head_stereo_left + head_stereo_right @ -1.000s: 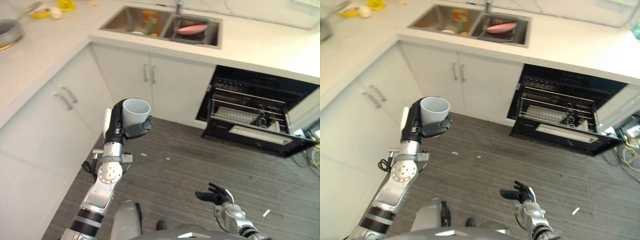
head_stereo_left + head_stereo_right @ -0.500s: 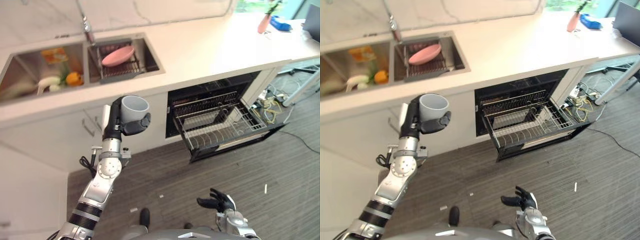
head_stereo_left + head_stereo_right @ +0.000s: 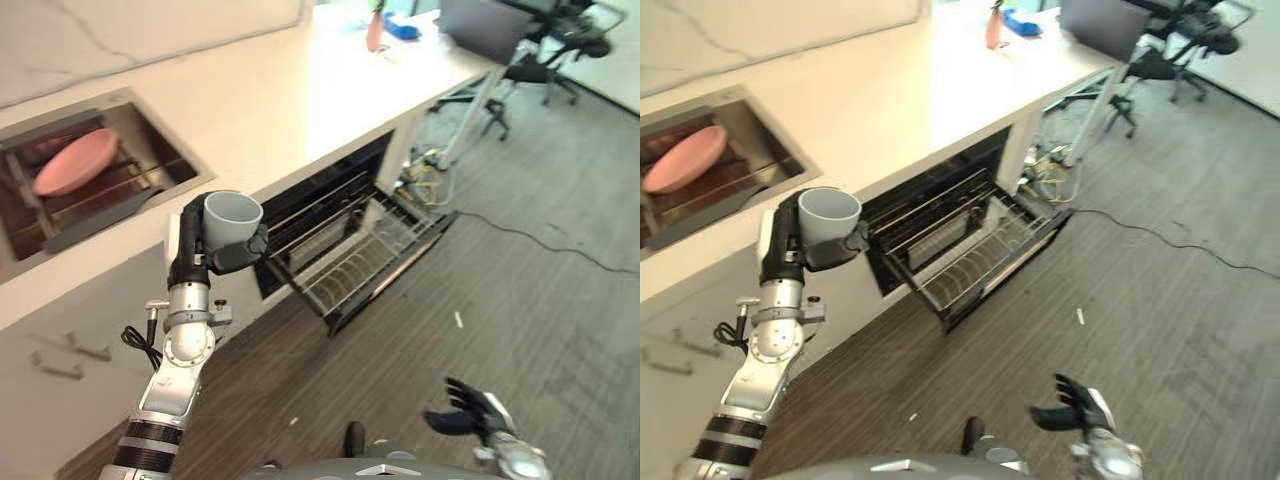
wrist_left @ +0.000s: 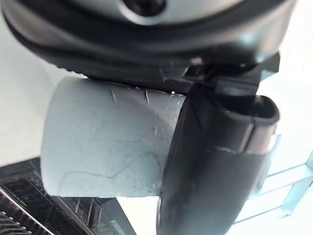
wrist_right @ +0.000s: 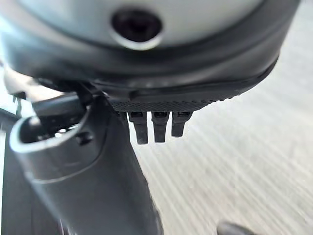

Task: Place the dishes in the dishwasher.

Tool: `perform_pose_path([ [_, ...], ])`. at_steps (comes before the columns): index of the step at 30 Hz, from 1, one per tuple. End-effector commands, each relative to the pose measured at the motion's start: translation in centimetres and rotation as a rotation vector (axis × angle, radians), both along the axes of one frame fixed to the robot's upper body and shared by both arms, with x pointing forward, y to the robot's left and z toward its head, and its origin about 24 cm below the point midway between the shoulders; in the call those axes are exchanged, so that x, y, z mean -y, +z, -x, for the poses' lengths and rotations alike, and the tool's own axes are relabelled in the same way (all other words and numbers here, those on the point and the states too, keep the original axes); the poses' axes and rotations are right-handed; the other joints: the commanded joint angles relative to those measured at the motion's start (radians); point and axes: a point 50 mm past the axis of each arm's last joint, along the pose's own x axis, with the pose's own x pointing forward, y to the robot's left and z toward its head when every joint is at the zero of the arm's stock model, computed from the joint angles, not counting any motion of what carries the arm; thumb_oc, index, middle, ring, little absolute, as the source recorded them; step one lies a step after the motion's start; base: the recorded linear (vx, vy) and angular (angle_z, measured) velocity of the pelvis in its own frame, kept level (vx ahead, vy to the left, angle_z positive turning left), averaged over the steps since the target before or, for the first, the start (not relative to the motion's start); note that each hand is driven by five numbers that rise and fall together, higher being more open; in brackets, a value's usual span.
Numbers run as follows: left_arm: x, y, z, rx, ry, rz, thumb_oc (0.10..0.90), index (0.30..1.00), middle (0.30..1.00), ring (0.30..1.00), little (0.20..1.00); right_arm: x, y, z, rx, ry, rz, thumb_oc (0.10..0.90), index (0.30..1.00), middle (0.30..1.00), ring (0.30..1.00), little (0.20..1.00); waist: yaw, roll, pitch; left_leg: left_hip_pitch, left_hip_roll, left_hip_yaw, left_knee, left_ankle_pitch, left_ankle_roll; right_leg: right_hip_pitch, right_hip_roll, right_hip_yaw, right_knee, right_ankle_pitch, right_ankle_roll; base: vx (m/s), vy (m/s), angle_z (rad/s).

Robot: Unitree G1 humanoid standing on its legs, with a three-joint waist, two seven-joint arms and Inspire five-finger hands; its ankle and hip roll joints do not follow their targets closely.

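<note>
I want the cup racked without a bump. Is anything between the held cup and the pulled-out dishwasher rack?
Nothing visible. The left hand holds the grey cup upright, up and to the left of the dishwasher rack, which is pulled out, with open air between.

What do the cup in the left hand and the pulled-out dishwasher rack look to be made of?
Cup: pale grey, matte, opaque; fine scratches on its wall in the left wrist view suggest plastic, though glazed ceramic is possible. The left hand is curled round it. Dishwasher rack: thin silvery wire grid, likely bare or coated metal.
</note>
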Motion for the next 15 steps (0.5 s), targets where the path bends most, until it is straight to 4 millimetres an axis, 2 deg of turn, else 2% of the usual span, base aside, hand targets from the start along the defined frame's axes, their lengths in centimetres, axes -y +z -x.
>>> perform_pose_path([
  [1, 1.8, 6.7, 0.1, 0.367, -0.072, -0.095, 0.400, 0.300, 0.300, 0.300, 0.300, 3.5, 11.5, -7.8, 0.517, 0.220, 0.238, 0.800, 0.900, 0.900, 0.900, 0.900, -0.033, 0.070, -0.076, -0.010, 0.035, 0.038, -0.122, 0.078, -0.012, 0.057, -0.040, 0.049, -0.011, -0.070, 0.135, 0.04, 0.028, -0.21],
  [3, 1.8, 7.5, 0.2, 0.404, -0.065, -0.102, 0.400, 0.300, 0.300, 0.300, 0.300, 3.3, 16.3, -8.9, 0.686, 0.303, 0.307, 0.800, 0.900, 0.900, 0.900, 0.900, -0.049, 0.081, -0.075, 0.003, 0.032, 0.052, -0.121, 0.073, -0.012, 0.068, -0.045, 0.058, -0.016, -0.068, 0.137, 0.02, 0.013, -0.36],
  [5, 1.8, 8.8, 0.5, 0.464, -0.063, -0.105, 0.400, 0.300, 0.300, 0.300, 0.300, 2.2, 20.6, -9.9, 0.870, 0.374, 0.342, 0.800, 0.900, 0.900, 0.900, 0.900, -0.064, 0.095, -0.078, 0.010, 0.032, 0.062, -0.122, 0.067, -0.011, 0.071, -0.046, 0.066, -0.016, -0.068, 0.139, 0.00, 0.012, -0.39],
  [7, 2.1, 9.7, 0.5, 0.511, -0.080, -0.103, 0.400, 0.300, 0.300, 0.300, 0.300, 0.9, 22.3, -10.5, 0.978, 0.399, 0.313, 0.800, 0.900, 0.900, 0.900, 0.900, -0.071, 0.108, -0.085, 0.013, 0.033, 0.071, -0.123, 0.064, -0.011, 0.068, -0.047, 0.074, -0.017, -0.068, 0.139, 0.01, 0.009, -0.07],
  [8, 2.4, 10.4, 0.5, 0.542, -0.098, -0.089, 0.400, 0.300, 0.300, 0.300, 0.300, -0.2, 23.8, -11.0, 1.071, 0.424, 0.288, 0.800, 0.900, 0.900, 0.900, 0.900, -0.075, 0.115, -0.088, 0.014, 0.033, 0.074, -0.123, 0.063, -0.010, 0.066, -0.047, 0.079, -0.017, -0.068, 0.138, 0.02, 0.012, 0.05],
  [11, 3.5, 12.1, 0.1, 0.620, -0.169, -0.033, 0.400, 0.300, 0.300, 0.300, 0.300, -2.5, 25.0, -12.4, 1.211, 0.410, 0.177, 0.800, 0.900, 0.900, 0.900, 0.900, -0.074, 0.126, -0.091, 0.020, 0.035, 0.077, -0.123, 0.059, -0.007, 0.070, -0.047, 0.086, -0.016, -0.071, 0.133, 0.00, 0.003, 0.03],
  [12, 3.5, 12.1, 0.1, 0.620, -0.169, -0.033, 0.400, 0.300, 0.300, 0.300, 0.300, -2.5, 25.0, -12.4, 1.211, 0.410, 0.177, 0.800, 0.900, 0.900, 0.900, 0.900, -0.074, 0.126, -0.091, 0.020, 0.035, 0.077, -0.123, 0.059, -0.007, 0.070, -0.047, 0.086, -0.016, -0.071, 0.133, 0.00, 0.000, 0.00],
  [13, 4.5, 13.2, -0.2, 0.669, -0.215, -0.001, 0.400, 0.300, 0.300, 0.300, 0.300, -4.3, 25.6, -13.2, 1.297, 0.387, 0.078, 0.800, 0.900, 0.900, 0.900, 0.900, -0.069, 0.134, -0.099, 0.022, 0.036, 0.076, -0.124, 0.058, -0.006, 0.071, -0.046, 0.089, -0.017, -0.072, 0.130, 0.00, 0.000, 0.00],
  [15, 5.5, 14.1, -0.6, 0.704, -0.263, 0.065, 0.400, 0.300, 0.300, 0.300, 0.300, -6.4, 25.9, -14.1, 1.342, 0.402, -0.004, 0.800, 0.900, 0.900, 0.900, 0.900, -0.065, 0.134, -0.099, 0.025, 0.036, 0.077, -0.124, 0.057, -0.005, 0.074, -0.045, 0.090, -0.017, -0.072, 0.128, 0.00, 0.000, 0.00],
])
